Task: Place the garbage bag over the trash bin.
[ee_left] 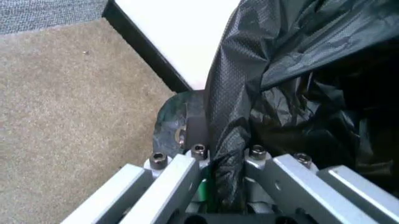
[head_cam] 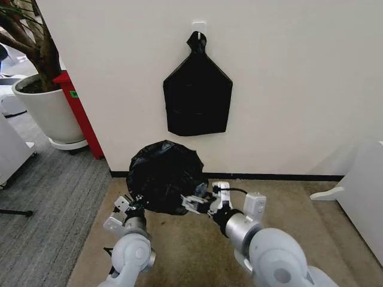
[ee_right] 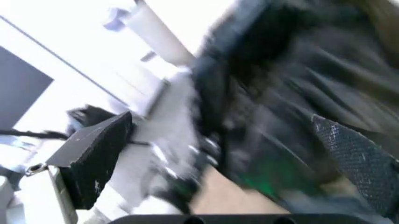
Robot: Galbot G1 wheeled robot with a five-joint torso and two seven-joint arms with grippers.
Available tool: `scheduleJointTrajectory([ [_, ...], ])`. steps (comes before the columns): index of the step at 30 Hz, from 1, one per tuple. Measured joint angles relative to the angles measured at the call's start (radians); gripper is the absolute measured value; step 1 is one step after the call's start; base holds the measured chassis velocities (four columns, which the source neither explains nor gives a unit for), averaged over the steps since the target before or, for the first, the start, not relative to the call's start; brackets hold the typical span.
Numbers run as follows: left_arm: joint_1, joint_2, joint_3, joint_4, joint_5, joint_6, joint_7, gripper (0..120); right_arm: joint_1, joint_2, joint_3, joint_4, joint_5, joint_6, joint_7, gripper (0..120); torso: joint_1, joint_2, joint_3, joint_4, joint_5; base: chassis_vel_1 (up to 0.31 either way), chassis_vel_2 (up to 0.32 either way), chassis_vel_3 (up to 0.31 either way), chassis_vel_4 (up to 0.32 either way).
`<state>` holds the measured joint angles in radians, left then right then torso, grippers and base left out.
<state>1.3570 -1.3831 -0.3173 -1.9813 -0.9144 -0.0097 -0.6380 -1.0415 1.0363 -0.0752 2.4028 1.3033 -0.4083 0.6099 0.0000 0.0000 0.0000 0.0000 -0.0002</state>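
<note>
I see the garbage bag [head_cam: 163,175] between both grippers. Left gripper [head_cam: 133,206] pinches its edge. Right gripper [head_cam: 194,202] spread wide beside it.

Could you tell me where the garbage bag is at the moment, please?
In the head view the garbage bag is held up above the floor in front of the white wall, below the hanging black bag, with the left gripper and right gripper at its near edges.
</note>
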Motion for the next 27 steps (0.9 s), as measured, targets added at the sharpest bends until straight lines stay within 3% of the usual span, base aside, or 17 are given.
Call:
scheduleJointTrajectory([
  [2, 0.000, 0.001, 0.001, 0.000, 0.000, 0.001, 0.001, 1, 0.011, 0.000, -0.005, -0.007, -0.010, 0.016, -0.011, 100, 0.000, 0.000, 0.000, 0.0001, 0.0000, 0.000, 0.000, 0.000, 0.000],
  [6, 0.014, 0.018, 0.005, -0.011, 0.016, 0.015, 0.022, 1, 0.139, 0.000, -0.052, -0.118, -0.207, 0.080, -0.126, 100, 0.000, 0.000, 0.000, -0.0001, 0.0003, 0.000, 0.000, 0.000, 0.000],
  [8, 0.017, 0.022, 0.005, -0.012, 0.019, 0.017, 0.024, 1, 0.165, 0.001, -0.062, -0.134, -0.227, 0.081, -0.134, 100, 0.000, 0.000, 0.000, -0.0002, 0.0003, 0.000, 0.000, 0.000, 0.000],
  [11, 0.031, 0.042, 0.007, -0.013, 0.042, 0.030, 0.043, 1, 0.302, 0.010, -0.136, -0.222, -0.324, 0.079, -0.150, 100, 0.000, 0.000, 0.000, 0.0003, 0.0001, 0.000, 0.000, 0.000, 0.000],
  [15, 0.033, 0.058, 0.013, -0.012, 0.058, 0.062, 0.058, 1, 0.446, 0.014, -0.264, -0.352, -0.692, 0.042, -0.215, 100, 0.000, 0.000, 0.000, 0.0002, 0.0000, 0.000, 0.000, 0.000, 0.000],
  [16, 0.033, 0.058, 0.013, -0.012, 0.058, 0.062, 0.058, 1, 0.446, 0.014, -0.264, -0.352, -0.692, 0.042, -0.215, 100, 0.000, 0.000, 0.000, 0.0002, 0.0000, 0.000, 0.000, 0.000, 0.000],
  [18, 0.029, 0.063, 0.015, -0.011, 0.059, 0.093, 0.062, 1, 0.493, 0.014, -0.321, -0.419, -0.957, 0.043, -0.355, 100, 0.000, 0.000, 0.000, 0.0002, 0.0000, 0.000, 0.000, 0.000, 0.000],
  [22, 0.021, 0.069, 0.017, -0.012, 0.052, 0.124, 0.065, 1, 0.519, 0.018, -0.392, -0.449, -1.269, 0.030, -0.516, 100, 0.000, 0.000, 0.000, 0.0001, 0.0002, 0.000, 0.000, 0.000, 0.000],
  [27, 0.017, 0.074, 0.017, -0.014, 0.046, 0.138, 0.065, 1, 0.536, 0.001, -0.462, -0.447, -1.394, 0.012, -0.597, 100, 0.000, 0.000, 0.000, 0.0000, 0.0001, 0.000, 0.000, 0.000, 0.000],
])
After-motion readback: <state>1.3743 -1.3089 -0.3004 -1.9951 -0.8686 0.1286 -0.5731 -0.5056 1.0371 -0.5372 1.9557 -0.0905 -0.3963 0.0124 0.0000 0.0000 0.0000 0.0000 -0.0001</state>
